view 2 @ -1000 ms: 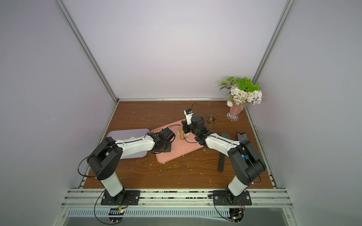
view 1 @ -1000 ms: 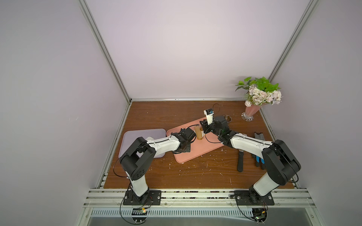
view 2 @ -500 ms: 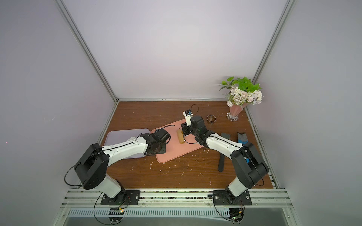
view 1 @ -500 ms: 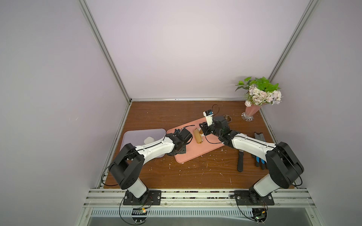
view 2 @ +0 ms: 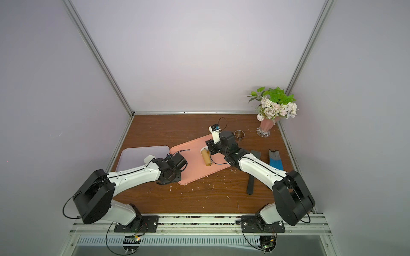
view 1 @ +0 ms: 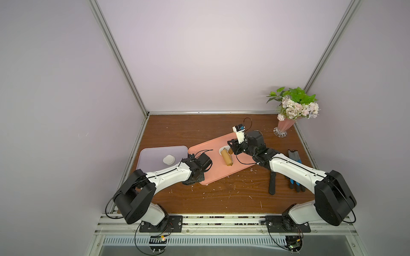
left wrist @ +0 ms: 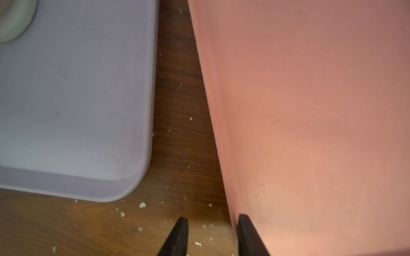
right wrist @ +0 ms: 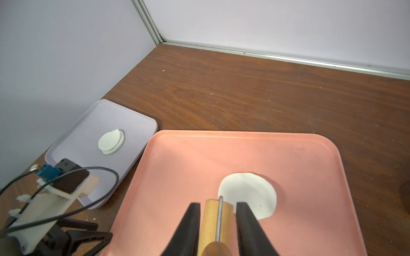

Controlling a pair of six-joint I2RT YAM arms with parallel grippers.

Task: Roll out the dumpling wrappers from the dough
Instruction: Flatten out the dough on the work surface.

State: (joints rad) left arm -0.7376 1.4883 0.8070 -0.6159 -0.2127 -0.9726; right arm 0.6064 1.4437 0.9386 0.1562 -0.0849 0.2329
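The dough (right wrist: 248, 195) lies as a flat white round sheet on the pink tray (right wrist: 288, 155). In both top views the tan wooden roller (view 1: 226, 157) (view 2: 206, 158) covers part of it. My right gripper (right wrist: 218, 205) (view 1: 231, 149) is shut on the roller's (right wrist: 216, 219) end. Two dumpling wrappers (right wrist: 111, 141) (view 1: 168, 159) lie stacked on the lavender tray (right wrist: 73, 144). My left gripper (left wrist: 213, 218) (view 1: 193, 178) is open and empty, low over the bare wood at the pink tray's (left wrist: 310, 110) left edge, near the lavender tray's (left wrist: 77, 99) corner.
A steel ring cutter (view 2: 239, 134) and a pink flower vase (view 1: 286, 126) stand at the back right. A black-handled tool (view 1: 272, 181) and blue-handled tools (view 1: 294, 159) lie right of the pink tray, partly under my right arm. White crumbs dot the wooden table (view 1: 221, 199).
My left gripper has drawn back from the roller to the pink tray's left edge, and its jaws have parted. The roller is now held up off the tray. The right arm has barely moved.
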